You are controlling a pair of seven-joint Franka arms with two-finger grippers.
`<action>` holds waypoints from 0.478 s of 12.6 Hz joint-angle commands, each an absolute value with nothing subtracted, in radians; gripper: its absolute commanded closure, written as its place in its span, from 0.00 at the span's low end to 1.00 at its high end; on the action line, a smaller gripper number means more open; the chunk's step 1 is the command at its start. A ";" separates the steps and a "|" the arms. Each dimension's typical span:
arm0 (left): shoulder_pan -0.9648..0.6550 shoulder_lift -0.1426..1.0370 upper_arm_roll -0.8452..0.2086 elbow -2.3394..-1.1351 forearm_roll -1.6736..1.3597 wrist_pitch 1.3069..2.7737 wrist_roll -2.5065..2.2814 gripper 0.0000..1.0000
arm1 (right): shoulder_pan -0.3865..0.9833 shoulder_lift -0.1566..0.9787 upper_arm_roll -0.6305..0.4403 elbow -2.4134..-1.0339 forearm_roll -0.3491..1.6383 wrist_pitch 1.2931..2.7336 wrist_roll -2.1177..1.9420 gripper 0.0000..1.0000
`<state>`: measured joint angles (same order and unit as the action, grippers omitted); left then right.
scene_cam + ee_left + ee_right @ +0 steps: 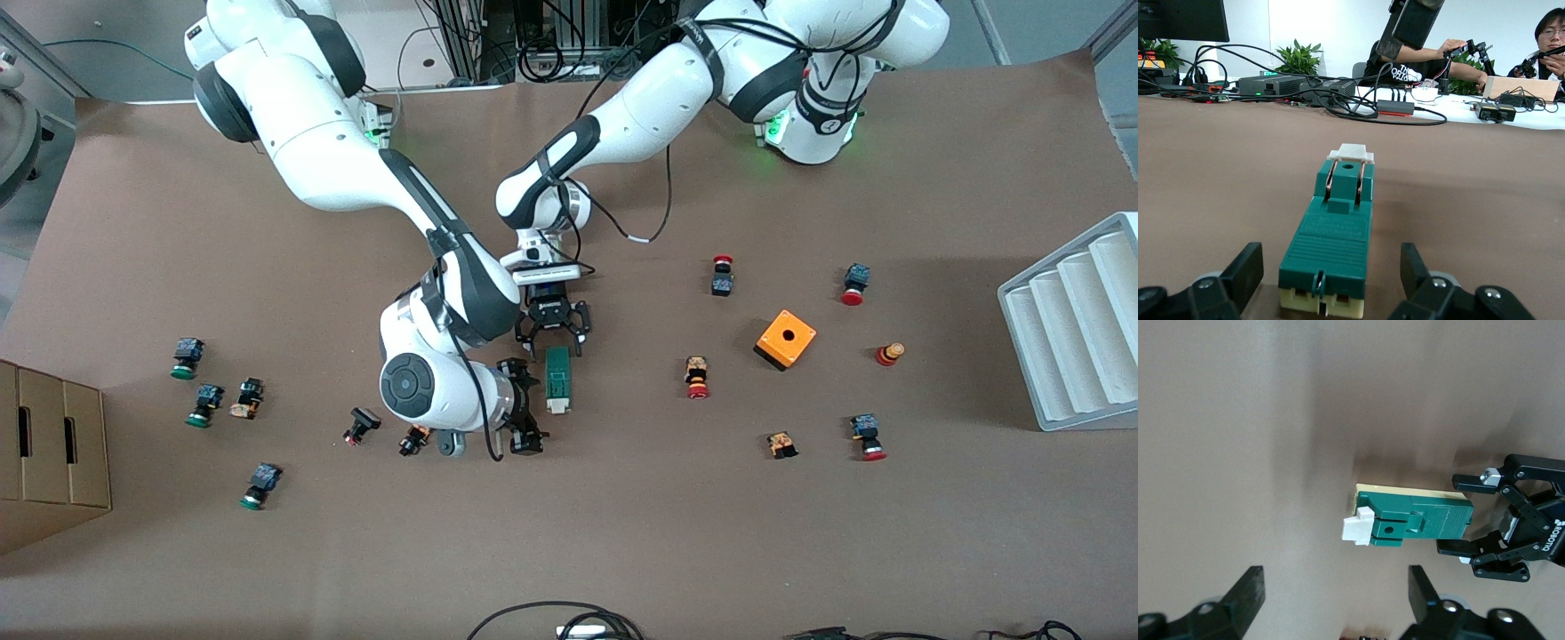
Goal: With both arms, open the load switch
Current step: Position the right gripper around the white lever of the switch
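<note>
The load switch (557, 380) lies flat on the brown worktop (622, 533) near its middle, its long side running toward the front camera and its white tab (557, 407) at the nearer end. My left tool (553, 336) sits low at the switch's end away from that camera, released, a finger (1245, 273) on either side of the green body and neither touching it. My right tool (524, 418) is held well above the height of the switch and off to its side, toward the right arm's end of the worktop, also released and holding nothing. An orange box (785, 339) stands well apart, toward the left arm's end.
</note>
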<state>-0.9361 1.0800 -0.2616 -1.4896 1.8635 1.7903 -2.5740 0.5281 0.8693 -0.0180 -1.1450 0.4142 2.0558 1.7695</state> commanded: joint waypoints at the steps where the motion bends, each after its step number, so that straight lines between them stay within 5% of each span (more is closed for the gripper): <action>1: -0.939 1.094 -0.261 -1.476 1.861 1.773 -2.588 0.14 | 0.525 0.887 -0.020 -1.114 0.442 2.036 1.758 0.00; 3: -0.939 1.094 -0.261 -1.474 1.861 1.775 -2.605 0.27 | 0.525 0.890 -0.021 -1.114 0.443 2.016 1.704 0.00; 6: -0.939 1.091 -0.261 -1.474 1.864 1.775 -2.619 0.27 | 0.526 0.932 -0.017 -1.109 0.448 2.023 1.822 0.03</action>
<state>-0.9349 1.0802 -0.2607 -1.4895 1.8636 1.7903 -2.6023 0.5279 0.8843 -0.0180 -1.1460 0.4156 2.0317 1.7670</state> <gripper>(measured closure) 0.260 0.009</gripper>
